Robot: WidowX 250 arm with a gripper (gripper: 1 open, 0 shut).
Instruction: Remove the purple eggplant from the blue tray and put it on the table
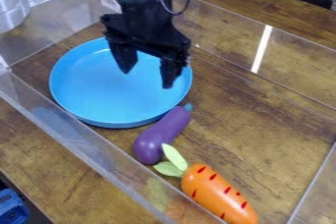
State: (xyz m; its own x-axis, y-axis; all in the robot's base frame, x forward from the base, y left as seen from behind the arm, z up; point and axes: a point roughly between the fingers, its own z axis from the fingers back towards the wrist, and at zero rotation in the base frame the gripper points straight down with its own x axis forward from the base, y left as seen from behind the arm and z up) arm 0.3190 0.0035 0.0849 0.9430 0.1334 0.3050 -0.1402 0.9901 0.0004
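My end effector (148,66) hung spread wide and empty over the blue tray (82,85). The purple eggplant (163,134) lay on the surface (262,120) at lower centre; a careless descent risked nudging it.

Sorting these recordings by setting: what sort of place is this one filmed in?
Most likely a lab test bench for a robot arm, not a real kitchen. The wood-grain table is fenced by clear acrylic walls, and the things on it are toys: a purple eggplant, an orange carrot and a blue tray.
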